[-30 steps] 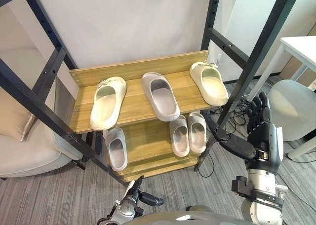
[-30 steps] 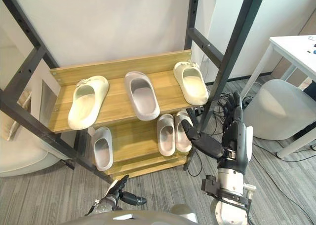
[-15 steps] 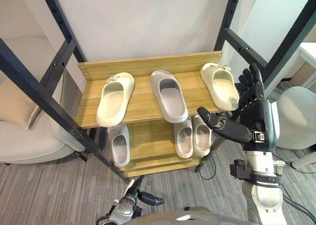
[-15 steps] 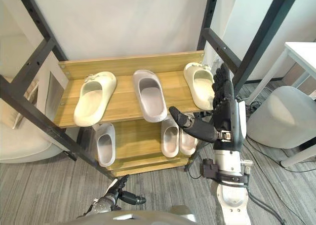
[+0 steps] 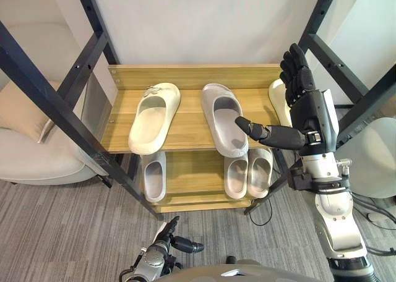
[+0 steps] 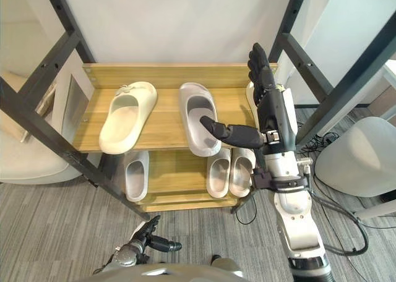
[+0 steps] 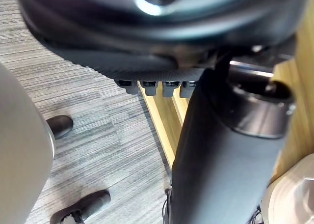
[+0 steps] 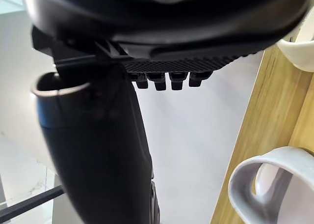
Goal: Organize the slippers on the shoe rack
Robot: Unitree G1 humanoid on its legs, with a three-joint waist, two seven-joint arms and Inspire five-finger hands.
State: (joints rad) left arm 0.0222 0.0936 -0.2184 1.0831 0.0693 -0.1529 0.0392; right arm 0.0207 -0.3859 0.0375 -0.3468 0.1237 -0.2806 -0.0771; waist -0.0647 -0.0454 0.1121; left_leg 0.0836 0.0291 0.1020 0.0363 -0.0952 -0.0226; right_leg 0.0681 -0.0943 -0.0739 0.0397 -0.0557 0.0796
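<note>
The right robot hand (image 5: 312, 118) is hovering wide and empty before the shoe rack (image 5: 185, 76), thumb reaching over the grey slipper (image 5: 224, 118) lying between the left cream slipper (image 5: 153, 116) and right cream slipper (image 5: 277, 99) on the upper shelf (image 5: 185, 124); pairing is judged barely begun. The eye views are giving the full layout, whereas the right wrist view is showing the grey slipper ungripped; the left robot hand (image 5: 162, 250) is hanging low, apparently relaxed and empty.

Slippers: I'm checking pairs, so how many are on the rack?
6. Upper shelf: cream slipper left, grey slipper middle, second cream slipper right, partly behind the right hand. Lower shelf: lone grey slipper left, grey pair right; its rear is hidden.
</note>
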